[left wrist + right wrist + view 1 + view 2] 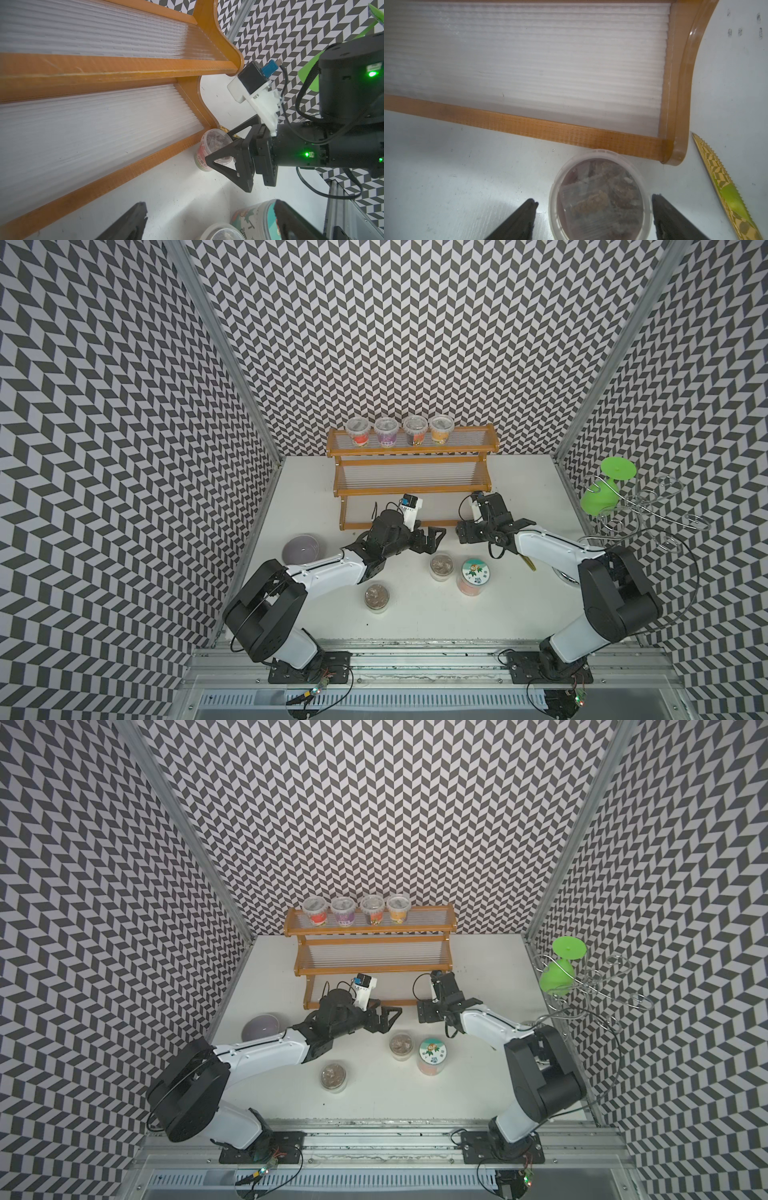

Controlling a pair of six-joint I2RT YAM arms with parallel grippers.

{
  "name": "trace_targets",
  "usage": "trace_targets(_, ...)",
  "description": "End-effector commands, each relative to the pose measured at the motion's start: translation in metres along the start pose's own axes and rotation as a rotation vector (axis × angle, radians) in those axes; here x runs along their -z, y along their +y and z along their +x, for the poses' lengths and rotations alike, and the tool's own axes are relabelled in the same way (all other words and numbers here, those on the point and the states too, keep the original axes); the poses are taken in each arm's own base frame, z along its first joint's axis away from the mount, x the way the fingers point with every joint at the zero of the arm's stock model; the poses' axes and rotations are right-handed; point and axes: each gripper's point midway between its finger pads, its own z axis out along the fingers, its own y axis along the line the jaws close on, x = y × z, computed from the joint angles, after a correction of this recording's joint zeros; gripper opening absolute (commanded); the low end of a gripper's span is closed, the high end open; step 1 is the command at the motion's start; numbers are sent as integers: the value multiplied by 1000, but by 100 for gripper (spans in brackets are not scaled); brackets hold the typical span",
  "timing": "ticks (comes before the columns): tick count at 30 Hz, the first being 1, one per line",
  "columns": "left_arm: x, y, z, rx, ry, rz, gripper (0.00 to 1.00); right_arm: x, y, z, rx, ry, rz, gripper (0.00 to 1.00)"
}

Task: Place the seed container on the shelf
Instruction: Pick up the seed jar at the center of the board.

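Two claws released: left claw [209,207] hovering, right claw [594,199] astride seed container [602,187] on tabletop [446,166], just beside shelf [550,131] front rail, 5 o'clock corner. I see open room at shelf's 3 o'clock.

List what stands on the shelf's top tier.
Four lidded cups in a row on the shelf: red cup, purple cup, dark cup, orange cup. Clear lids show their contents from above.

The white table [415,626] is carrying the shelf [411,490], the seed container [600,197], more cups [377,596], a jar [473,572], seemingly a bowl [302,549].
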Motion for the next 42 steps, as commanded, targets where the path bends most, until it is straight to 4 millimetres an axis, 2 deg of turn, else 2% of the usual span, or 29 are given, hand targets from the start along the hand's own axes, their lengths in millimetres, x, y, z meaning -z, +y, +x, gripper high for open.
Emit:
trace_targets(1, 5, 0, -3, -6, -8, -2, 100, -4, 4, -11, 9, -32, -5, 81)
trace_targets(19, 5, 1, -4, -19, -7, -7, 100, -4, 0, -9, 5, -53, 9, 77)
trace_targets(28, -1, -2, -1, -20, 17, 14, 100, -8, -1, -2, -2, -35, 7, 77)
trace_targets(42, -1, 0, 0, -18, 21, 3, 100, -9, -1, -1, -2, -32, 8, 81)
